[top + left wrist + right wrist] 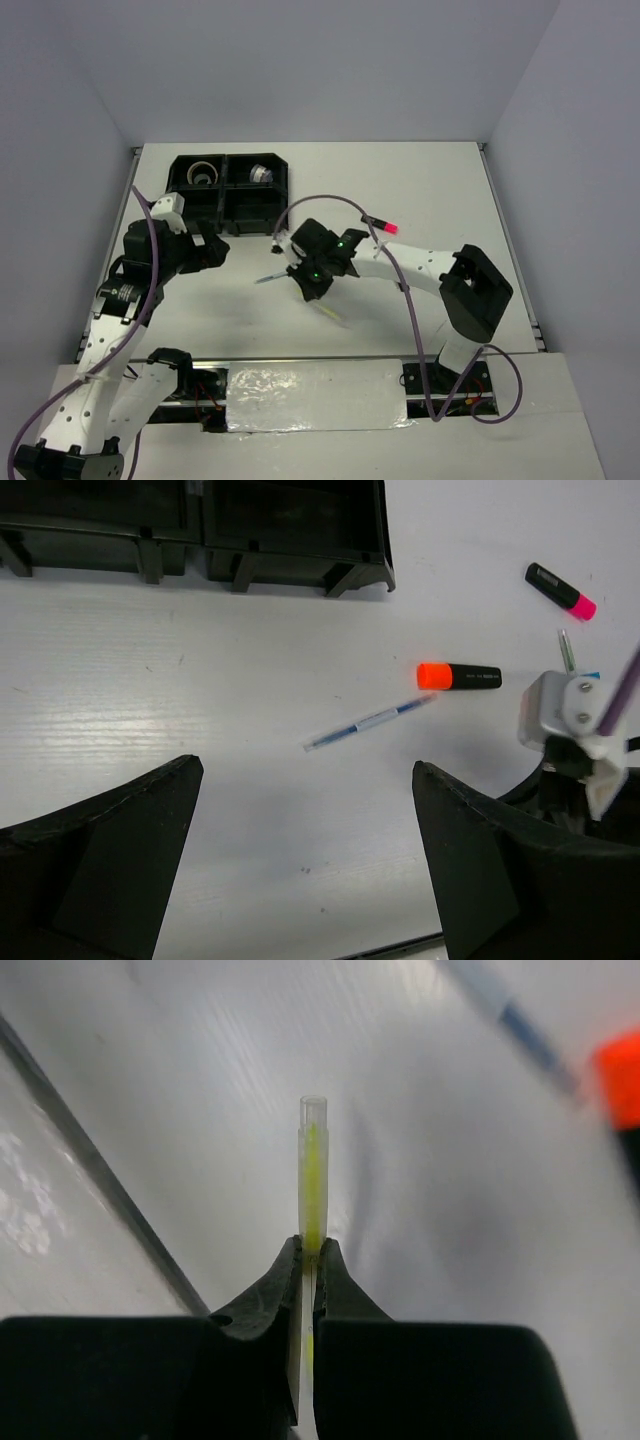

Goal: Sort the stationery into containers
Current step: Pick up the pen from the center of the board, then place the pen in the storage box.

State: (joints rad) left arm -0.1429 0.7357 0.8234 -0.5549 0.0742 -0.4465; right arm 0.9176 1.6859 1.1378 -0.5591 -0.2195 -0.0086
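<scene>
The tray (230,190) sits in the far-left corner of the desk (430,190), with one tape roll (203,173) in its far-left compartment and another tape roll (261,173) in its far-right. Before the tray, mid-desk, the pen (368,720) lies just left of a marker (460,676). A second marker (562,591) lies farther right, nearer the far edge. The stick (312,1180), pinched in the right gripper (308,1252), sits nearer the near edge than the pen.

Bright, even light, soft shadows; right wrist view blurs behind the sharp yellow-green stick (313,1175).

White table (440,190), plain pale walls (300,60) on three sides, glossy white strip (315,395) along near edge
</scene>
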